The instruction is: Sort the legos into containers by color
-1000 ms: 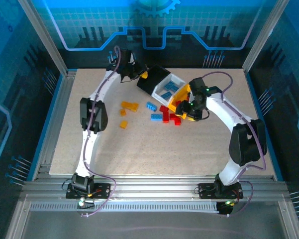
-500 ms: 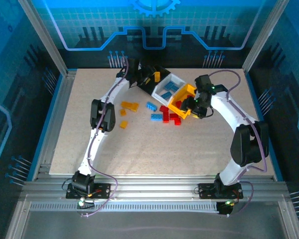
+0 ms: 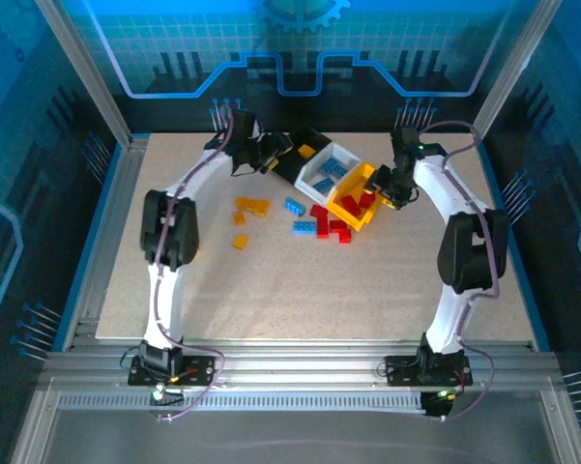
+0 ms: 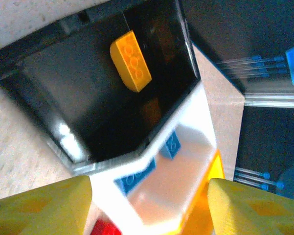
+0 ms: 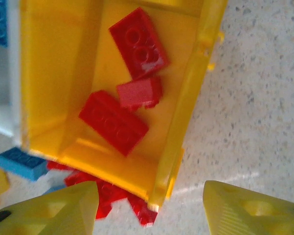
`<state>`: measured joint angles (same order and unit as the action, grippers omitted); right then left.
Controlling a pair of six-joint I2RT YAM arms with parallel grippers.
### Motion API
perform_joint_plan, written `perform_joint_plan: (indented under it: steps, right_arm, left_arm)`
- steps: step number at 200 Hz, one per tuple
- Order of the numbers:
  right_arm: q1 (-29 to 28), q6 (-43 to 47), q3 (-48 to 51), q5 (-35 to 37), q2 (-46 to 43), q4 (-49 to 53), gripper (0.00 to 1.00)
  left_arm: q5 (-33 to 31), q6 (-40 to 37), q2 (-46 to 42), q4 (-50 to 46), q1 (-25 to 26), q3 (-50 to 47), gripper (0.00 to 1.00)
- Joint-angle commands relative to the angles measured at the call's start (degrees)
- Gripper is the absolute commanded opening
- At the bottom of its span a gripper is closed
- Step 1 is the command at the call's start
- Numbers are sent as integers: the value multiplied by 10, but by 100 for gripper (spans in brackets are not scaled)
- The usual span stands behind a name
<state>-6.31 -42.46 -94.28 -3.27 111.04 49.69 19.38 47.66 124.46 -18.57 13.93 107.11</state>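
Observation:
The black bin point(image 3: 298, 160), white bin point(image 3: 321, 185) and yellow bin point(image 3: 345, 211) stand in a slanted row at the back. My left gripper point(image 3: 274, 155) point(image 4: 149, 210) hovers open over the black bin point(image 4: 54, 88), which holds one orange brick point(image 4: 130, 61). Two blue bricks point(image 4: 135, 177) lie in the white bin point(image 4: 186, 166). Open as well, my right gripper point(image 3: 387, 189) point(image 5: 149, 210) hangs above the yellow bin point(image 5: 58, 68), where three red bricks point(image 5: 113, 122) rest. Loose orange bricks point(image 3: 252, 205), blue bricks point(image 3: 304, 227) and red bricks point(image 3: 331, 226) lie on the table.
The loose bricks sit in front of the bins, the red ones pressed against the yellow bin's near corner point(image 5: 107, 198), with a blue brick point(image 5: 22, 164) beside them. Metal frame posts point(image 3: 87, 68) and blue walls ring the table point(image 3: 271, 290).
The left gripper swung right over the black bin, then eased back; an orange brick now lies in that bin. The right gripper drew away from the yellow bin's near side toward the back right.

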Motion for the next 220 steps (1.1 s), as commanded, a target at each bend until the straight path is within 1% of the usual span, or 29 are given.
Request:
perform_joint_plan:
  steps: [1,21,37,61,76,93,116,134,172,192,220]
  right_arm:
    - [9,13,-33,28,46,3,59]
    - [13,12,-59,34,87,5,56]
    - [12,16,-74,40,110,6,52]
    - [8,34,-86,52,131,18,47]
    - [4,49,-75,56,125,17,40]
    - [-3,75,-61,62,115,18,29]
    - [-15,119,-51,66,106,29,19]
    - [-24,148,-35,72,93,32,16]
    - [-53,196,-26,76,79,45,15]
    - [-62,186,-38,74,86,57,15]
    - [-63,127,-78,76,114,70,15]
  left_arm:
    - [4,-54,-104,-7,-4,-92,65]
    - [6,-77,-180,-30,-14,-170,66]
    - [6,-91,-237,-44,-26,-227,67]
    - [3,-114,-306,-72,-44,-287,67]
    - [3,-123,-339,-84,-58,-312,68]
    - [7,-128,-363,-90,-73,-335,68]
    - [12,-136,-376,-97,-83,-346,69]
    - [16,-139,-375,-98,-85,-346,69]
    - [24,-141,-367,-99,-86,-340,69]
    - [26,-145,-363,-103,-86,-337,70]
    - [27,-150,-356,-114,-87,-335,70]
